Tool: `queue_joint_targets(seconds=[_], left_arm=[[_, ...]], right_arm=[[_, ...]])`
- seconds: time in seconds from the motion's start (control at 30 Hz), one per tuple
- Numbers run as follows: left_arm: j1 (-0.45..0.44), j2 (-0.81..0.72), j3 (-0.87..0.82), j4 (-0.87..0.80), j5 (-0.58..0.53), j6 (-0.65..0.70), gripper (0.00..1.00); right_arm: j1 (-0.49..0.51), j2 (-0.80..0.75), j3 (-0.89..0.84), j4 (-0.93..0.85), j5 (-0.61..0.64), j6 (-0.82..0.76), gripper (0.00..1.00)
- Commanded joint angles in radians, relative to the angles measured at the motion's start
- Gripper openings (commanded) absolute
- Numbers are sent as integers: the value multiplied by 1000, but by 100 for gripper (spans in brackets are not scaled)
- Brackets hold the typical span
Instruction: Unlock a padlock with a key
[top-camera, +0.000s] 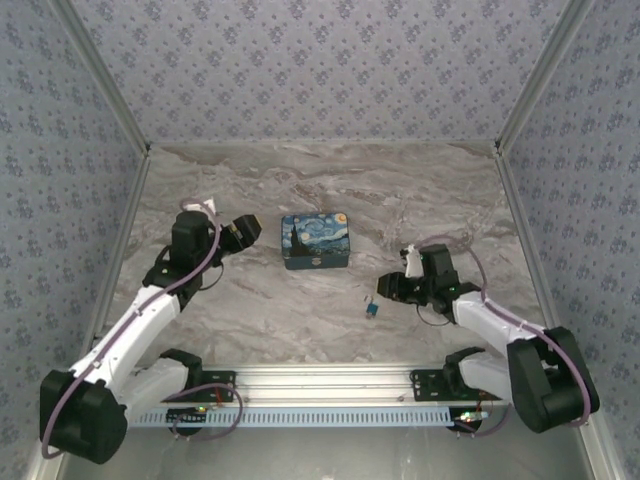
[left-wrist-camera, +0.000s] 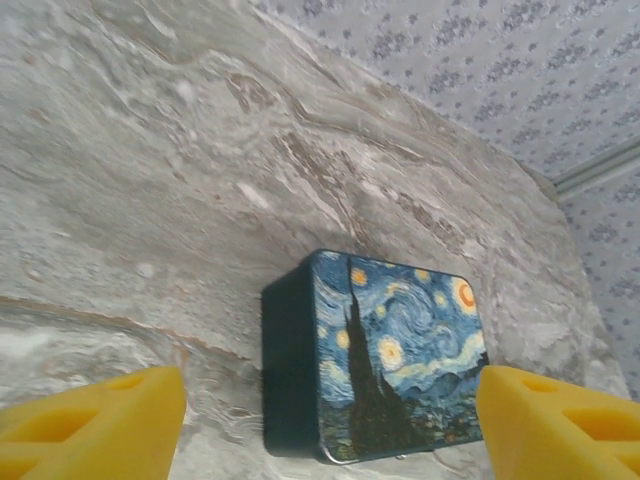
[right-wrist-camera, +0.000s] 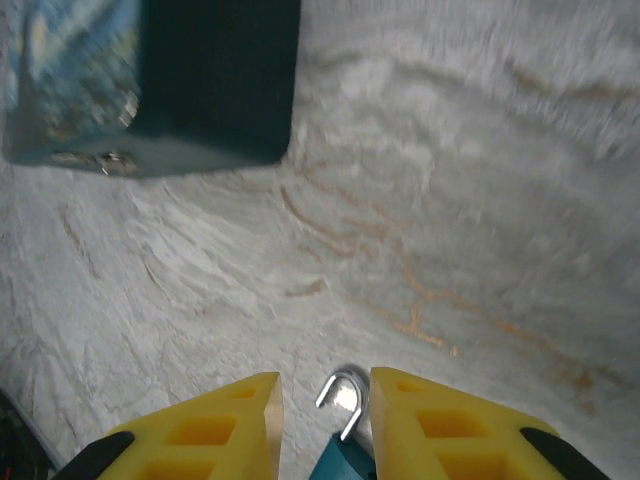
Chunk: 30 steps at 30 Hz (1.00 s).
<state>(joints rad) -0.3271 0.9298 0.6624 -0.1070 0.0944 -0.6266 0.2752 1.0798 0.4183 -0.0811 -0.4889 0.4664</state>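
The right jaws are parted a little, and the padlock (right-wrist-camera: 345, 462) is seen lying between them, its silvery shackle pointing outward; no firm grip is judged. The left jaws are spread wide with nothing in them, facing the printed box (left-wrist-camera: 395, 350). The padlock is placed on the desk (top-camera: 300, 320) toward its near edge, right of centre. Whether the shackle is freed cannot be told, so the unlocking is judged unfinished.

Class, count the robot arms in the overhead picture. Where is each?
2. The left black-and-white robot arm stretches from near-left toward the blue Starry Night-printed box; the right black-and-white arm, from near-right toward the tiny teal-blue padlock. None looks hidden.
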Motion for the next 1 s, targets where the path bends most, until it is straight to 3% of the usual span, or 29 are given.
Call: queue_joint_targets(seconds=[0.0,0.27,0.47,0.67,0.97], left_arm=[[7,-39,43,-75,-104,131,78],[10,-102,56,-144,-237,261,87],[11,-142,17,-138,-329,306,96],[11,-165,-55,-85,-458,357,96],[15,-171,-201,113,-562,501,97]], right_arm=[[-32,-57,72,-135,69,-93,32],[-115,-213,127,-186,126,-170,50],[-178,-300,129,-181,173,-215,75],[-220,-316,107,-105,281,-237,100],[-234,-305,-13,193,453,-427,100]])
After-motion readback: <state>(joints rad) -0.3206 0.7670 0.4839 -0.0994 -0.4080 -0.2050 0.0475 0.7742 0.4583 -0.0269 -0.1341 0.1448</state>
